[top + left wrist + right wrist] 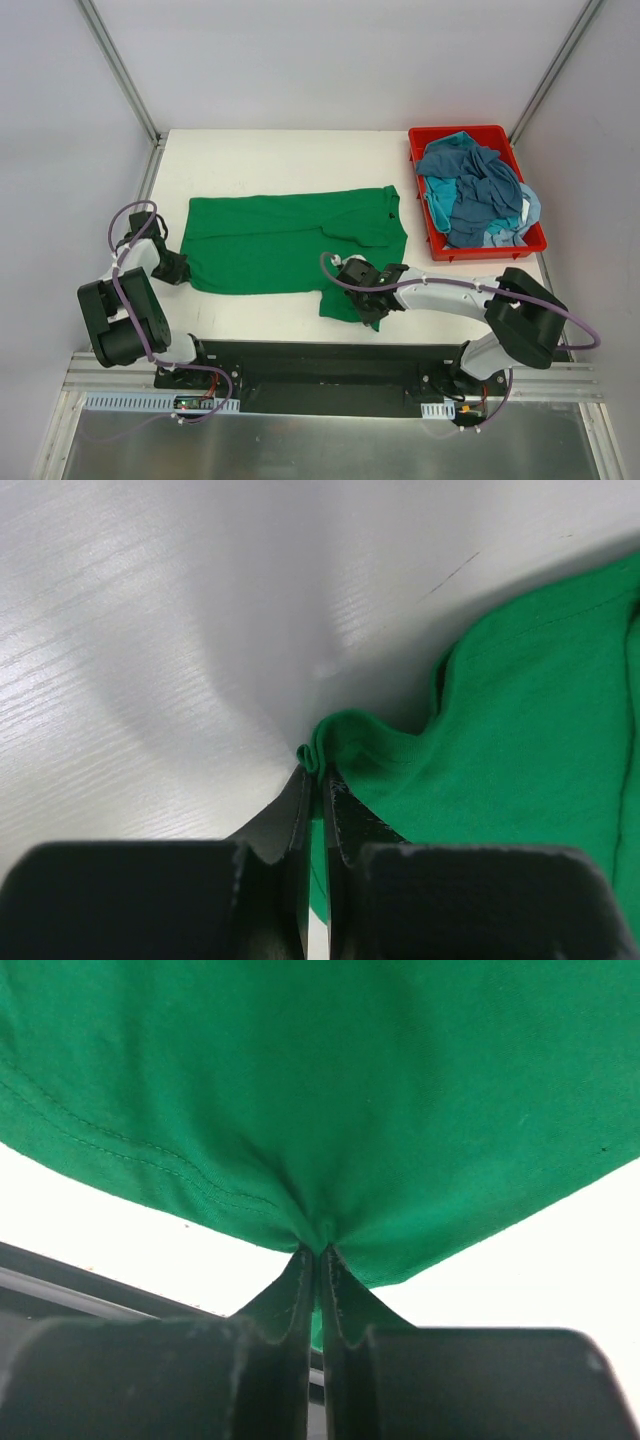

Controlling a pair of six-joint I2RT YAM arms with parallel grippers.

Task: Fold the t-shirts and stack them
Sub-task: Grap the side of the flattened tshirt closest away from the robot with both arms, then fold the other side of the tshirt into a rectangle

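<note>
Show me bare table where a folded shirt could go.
Widest: the table strip beyond the green t-shirt, left of the red bin. Narrow: the near strip between left gripper and right gripper. Crowded: around the bin.

Room around the green t-shirt (pixel 270 245)
Bare tabletop (pixel 280 160) behind it; a red bin (pixel 455 131) of blue clothes (pixel 475 195) blocks its right.

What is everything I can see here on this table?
green t-shirt: one, green, spread mid-table
bin: one, red, table's far right corner
crumpled clothes: a heap, count unclear, blue and teal, inside the bin
table: one, white, beneath everything
left arm: one, black and white, near left
right arm: one, black and white, near right
left gripper: one, black, shut on the t-shirt's left edge
right gripper: one, black, shut on the t-shirt's near right corner
</note>
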